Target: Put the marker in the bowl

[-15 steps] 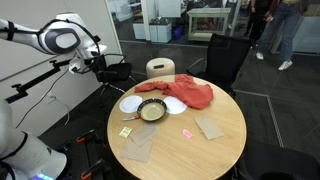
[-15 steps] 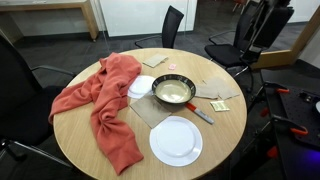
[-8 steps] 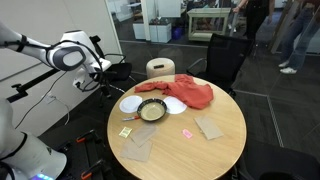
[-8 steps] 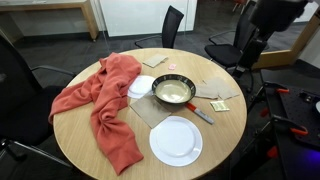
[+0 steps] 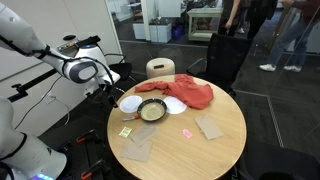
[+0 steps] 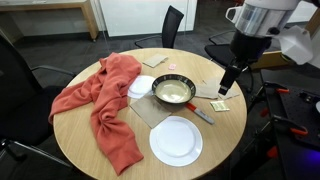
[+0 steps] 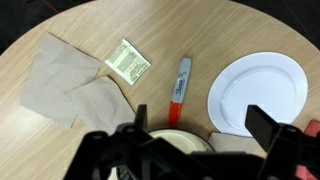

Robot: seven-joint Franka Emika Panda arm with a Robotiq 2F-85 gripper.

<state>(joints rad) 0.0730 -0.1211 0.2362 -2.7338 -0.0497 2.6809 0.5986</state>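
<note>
While the dark Robotiq gripper [image 7: 200, 118] hung with its fingers [image 7: 264, 124] spread apart, the round black-rimmed, tan-lined bowl [image 7: 185, 141] sat off to one side of it. Just beyond, at eleven o'clock from the fingertips, the grey-barrelled, red-capped marker [image 7: 181, 88] lay on the round wooden table [image 7: 200, 25]. Its long axis ran twelve to six, crosswise to the finger gap.

Round wooden table [image 6: 225, 135] (office chairs [image 6: 172, 25] around) on grey floor [image 6: 40, 50].

Red cloth [image 6: 100, 105], white plates [image 6: 176, 140], brown napkins [image 7: 70, 80] and a sachet [image 7: 127, 63] lie on the table [image 5: 190, 155].
</note>
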